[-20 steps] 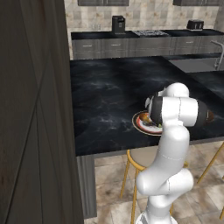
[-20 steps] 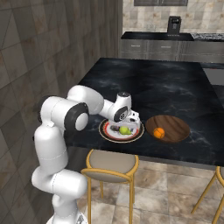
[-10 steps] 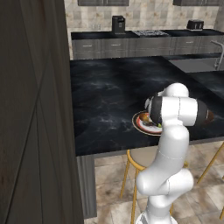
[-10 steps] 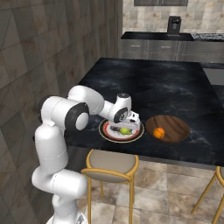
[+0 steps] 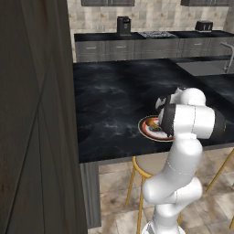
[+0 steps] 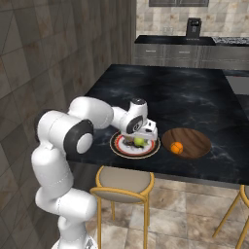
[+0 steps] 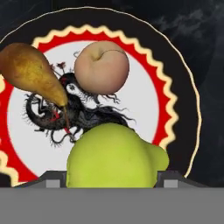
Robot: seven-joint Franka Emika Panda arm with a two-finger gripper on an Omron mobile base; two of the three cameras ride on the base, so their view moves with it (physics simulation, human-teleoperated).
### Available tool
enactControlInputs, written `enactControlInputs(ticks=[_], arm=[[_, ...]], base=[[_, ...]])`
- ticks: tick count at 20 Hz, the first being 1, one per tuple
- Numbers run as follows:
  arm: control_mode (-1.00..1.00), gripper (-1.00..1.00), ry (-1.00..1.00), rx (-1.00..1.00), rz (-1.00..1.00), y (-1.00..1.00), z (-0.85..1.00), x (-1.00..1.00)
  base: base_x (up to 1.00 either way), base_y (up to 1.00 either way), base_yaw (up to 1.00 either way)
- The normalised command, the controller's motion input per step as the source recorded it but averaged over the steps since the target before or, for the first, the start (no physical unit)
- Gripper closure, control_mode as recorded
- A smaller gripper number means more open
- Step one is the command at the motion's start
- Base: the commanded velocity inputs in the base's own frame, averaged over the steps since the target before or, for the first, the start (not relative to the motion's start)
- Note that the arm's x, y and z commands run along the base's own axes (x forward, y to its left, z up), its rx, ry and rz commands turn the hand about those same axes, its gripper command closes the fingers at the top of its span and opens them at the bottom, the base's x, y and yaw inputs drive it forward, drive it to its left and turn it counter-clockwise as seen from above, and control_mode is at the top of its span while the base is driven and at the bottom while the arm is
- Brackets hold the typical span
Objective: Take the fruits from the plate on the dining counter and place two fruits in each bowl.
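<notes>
Reaching down over the plate [image 6: 118,146] on the dining counter [image 6: 194,97], the gripper [image 6: 138,142] has its fingers clamped on the green fruit [image 7: 114,156]; a brown pear [image 7: 31,72] and tan peach [image 7: 101,66] lie on the plate, an orange [image 6: 177,148] in the wooden bowl [image 6: 194,141].

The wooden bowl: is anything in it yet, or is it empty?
Not empty. The wooden bowl holds one orange fruit; two more fruits lie on the plate.
</notes>
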Motion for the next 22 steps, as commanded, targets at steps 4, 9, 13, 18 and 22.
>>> enactControlInputs(ticks=[4, 9, 13, 18, 22], arm=[[-1.0, 1.0, -0.14, 0.0, 0.0, 0.0, 0.53, -0.25], [-1.0, 1.0, -0.02, 0.0, -0.03, -0.1, 0.29, -0.02], [-1.0, 1.0, 0.0, 0.0, -0.13, -0.22, 0.29, 0.0], [-1.0, 1.0, 0.0, 0.0, -0.21, -0.25, 0.2, 0.0], [-1.0, 1.0, 0.03, 0.0, -0.29, -0.48, 0.08, 0.0]], base=[[0.0, 0.0, 0.0], [0.0, 0.0, 0.0], [0.0, 0.0, 0.0], [0.0, 0.0, 0.0], [0.0, 0.0, 0.0]])
